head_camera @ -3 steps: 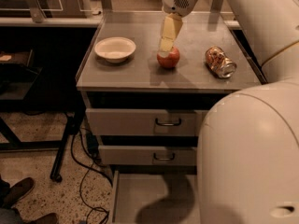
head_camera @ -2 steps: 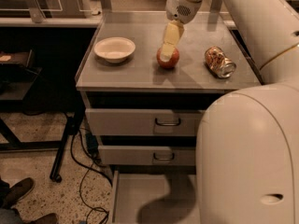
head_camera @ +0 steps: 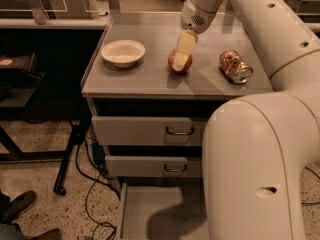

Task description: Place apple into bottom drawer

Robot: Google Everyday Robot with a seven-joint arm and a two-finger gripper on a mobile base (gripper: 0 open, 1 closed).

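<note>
The red-orange apple (head_camera: 173,64) rests on the grey cabinet top (head_camera: 150,76), near its middle. My gripper (head_camera: 181,60) reaches down from the arm above and sits right at the apple, covering its front and top. The bottom drawer (head_camera: 150,214) is pulled out at the foot of the cabinet. Its flat grey floor shows with nothing in it. My arm's shadow falls on the floor, and my arm hides its right part.
A white bowl (head_camera: 123,52) stands left of the apple and a crushed gold-brown can (head_camera: 235,66) lies to its right. Two upper drawers (head_camera: 145,130) are closed. My bulky white arm (head_camera: 255,174) fills the right side. Cables and a table leg (head_camera: 70,154) are on the floor to the left.
My wrist has shifted a little to the right and the gripper has tilted and come lower onto the apple. The apple has not moved.
</note>
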